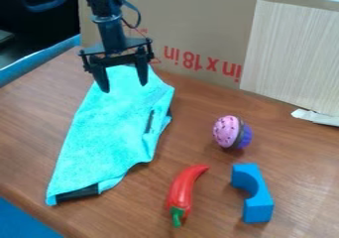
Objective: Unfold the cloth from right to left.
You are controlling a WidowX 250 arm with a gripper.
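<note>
End effector (pixel 124 87): open, empty.
Your fingers stand apart over the cloth (pixel 106 133); you cannot confirm contact.

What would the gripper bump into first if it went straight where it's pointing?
The gripper points down, so it would probably meet the far part of the turquoise cloth first. How high above it the gripper hangs is hard to tell.

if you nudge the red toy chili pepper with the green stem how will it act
The glossy red toy chili pepper with the green stem looks likely to roll, given its rounded body, though its bend may make it swing round. Its smooth shine suggests a slightly slippery surface.
</note>
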